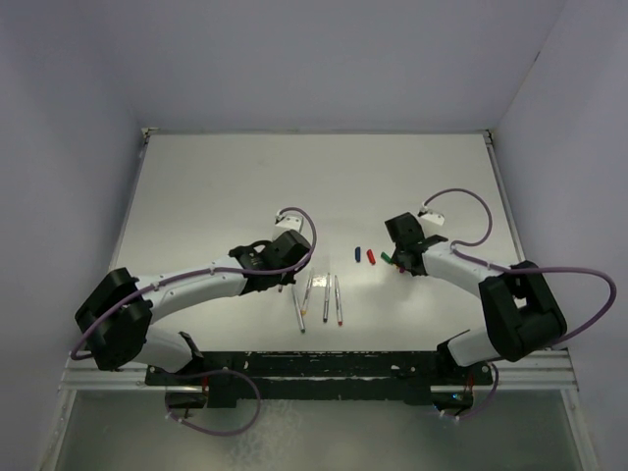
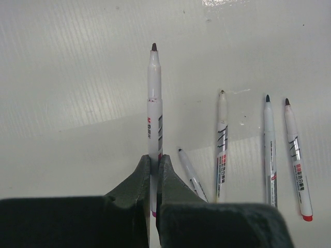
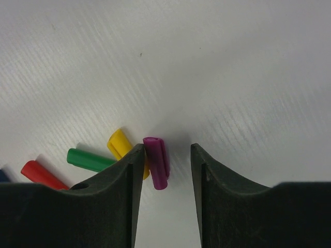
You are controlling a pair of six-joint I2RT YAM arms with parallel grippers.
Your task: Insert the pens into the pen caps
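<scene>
My left gripper [image 2: 153, 160] is shut on a silvery-white pen [image 2: 154, 98] with a purple end band; its dark tip points away from me. Several other pens lie on the table to its right, the nearest [image 2: 191, 176] short in view and the farthest red-ended [image 2: 298, 165]. My right gripper [image 3: 165, 150] is open, low over the table, with the purple cap [image 3: 156, 161] between its jaws, against the left finger [image 3: 124, 175]. The yellow cap [image 3: 119, 142], green cap [image 3: 88, 159] and red cap [image 3: 41, 174] lie just left of it. The blue cap [image 1: 356, 256] lies farthest left.
In the top view the loose pens [image 1: 325, 299] lie in a row at the table's near middle, between the two arms. The left gripper [image 1: 282, 280] is just left of them; the right gripper [image 1: 400, 263] is at the caps. Walls border the white table [image 1: 245, 186].
</scene>
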